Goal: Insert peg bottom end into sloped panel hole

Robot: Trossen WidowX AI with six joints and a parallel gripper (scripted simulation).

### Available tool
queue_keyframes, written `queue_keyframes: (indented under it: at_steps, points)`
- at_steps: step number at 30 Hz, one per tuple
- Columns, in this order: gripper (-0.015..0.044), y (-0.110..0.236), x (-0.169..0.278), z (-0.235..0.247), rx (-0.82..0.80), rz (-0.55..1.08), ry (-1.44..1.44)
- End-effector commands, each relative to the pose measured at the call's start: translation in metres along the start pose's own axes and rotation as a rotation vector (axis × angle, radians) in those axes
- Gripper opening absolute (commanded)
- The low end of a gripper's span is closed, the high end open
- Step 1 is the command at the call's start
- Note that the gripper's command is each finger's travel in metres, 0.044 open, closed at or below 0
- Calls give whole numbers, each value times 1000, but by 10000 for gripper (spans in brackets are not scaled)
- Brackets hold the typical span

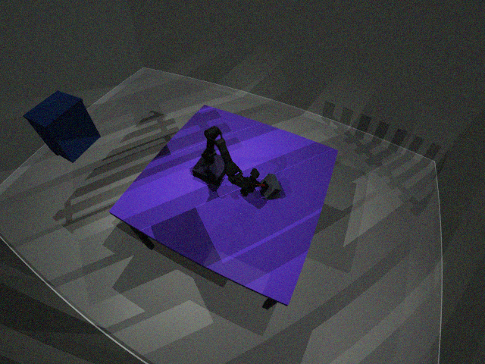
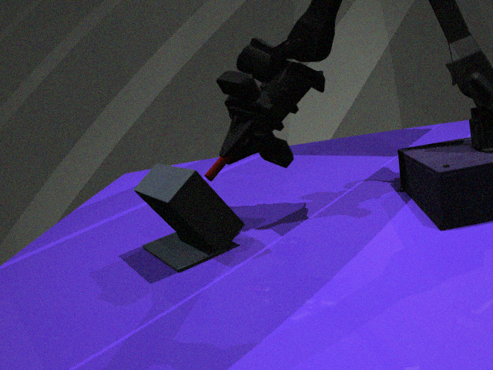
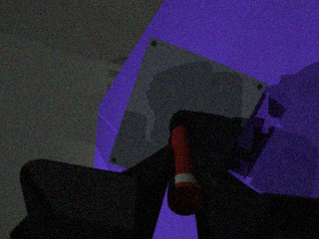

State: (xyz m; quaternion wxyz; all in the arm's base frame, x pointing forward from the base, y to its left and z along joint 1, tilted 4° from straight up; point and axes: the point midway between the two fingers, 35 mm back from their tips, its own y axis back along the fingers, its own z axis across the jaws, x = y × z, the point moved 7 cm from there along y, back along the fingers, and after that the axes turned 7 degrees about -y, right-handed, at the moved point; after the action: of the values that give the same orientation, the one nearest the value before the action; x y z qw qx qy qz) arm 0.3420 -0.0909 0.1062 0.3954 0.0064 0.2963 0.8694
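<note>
Exterior view: the dark parallel-jaw gripper (image 2: 235, 153), pinching a red cylindrical peg (image 2: 215, 169), tilts it toward the grey sloped panel (image 3: 199, 105), tip just short of the face; any misalignment could jam the peg against the hole's hidden rim.

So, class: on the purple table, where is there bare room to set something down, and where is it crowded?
Bare stretch: the near purple table, in front of the sloped panel and robot base. Crowded: around the panel face, where the gripper holds the red peg close.
</note>
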Motion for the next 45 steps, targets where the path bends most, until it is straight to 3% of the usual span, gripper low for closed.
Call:
queue_keyframes:
  at_steps: [1, 45]
  points:
    - [0, -6, 1, -1, 1, -5, -5]
    - [0, -26, 1, -1, -3, -5, 1]
